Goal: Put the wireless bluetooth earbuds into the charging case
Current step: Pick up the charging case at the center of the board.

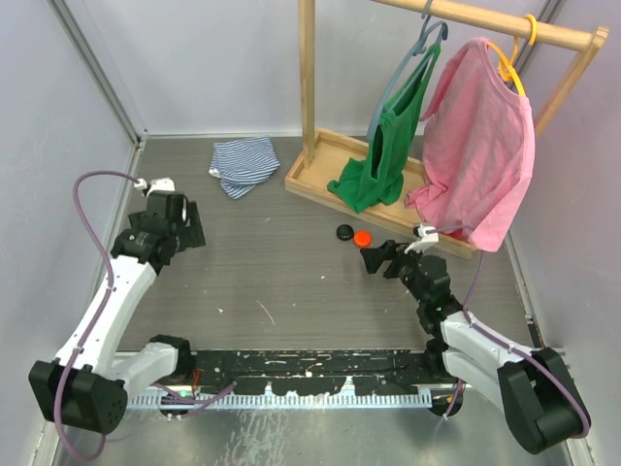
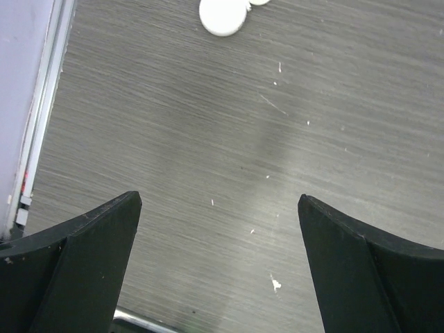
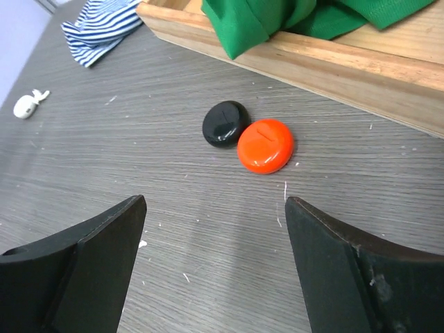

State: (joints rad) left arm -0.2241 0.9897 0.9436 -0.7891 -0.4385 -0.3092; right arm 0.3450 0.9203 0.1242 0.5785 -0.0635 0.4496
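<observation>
On the desk [image 1: 281, 277]: a wooden rack [image 1: 308, 87], a striped cloth [image 1: 243, 163] and three small pucks are carried.
wooden rack: set at the far right; a pink shirt [image 1: 480, 146] and a green garment [image 1: 383, 165] are hung from it on hangers.
right claw [image 3: 215, 201]: held wide open low over the desk; nothing is gripped and nothing is touched.
left claw [image 2: 220, 198]: spread fully at the far left; likewise empty, with only bare desk between the fingers.
orange puck [image 3: 265, 146] and black puck [image 3: 225, 123]: laid touching each other, just before the rack's base. Both are judged to be shut cases, not buds.
white puck [image 2: 222, 15]: laid ahead of the left claw, well apart from the other two.
earbuds: no bud can be made out with certainty. A small white piece [image 2: 259, 1] is seen just beside the white puck, cut by the frame edge; it may be one.
deciding relation: the orange and black pair lies straight ahead of the right claw, beyond its fingertips. Its line is slanted, the black farther and to the left. The right arm is much the nearer to this pair; the white puck is served by the left.
</observation>
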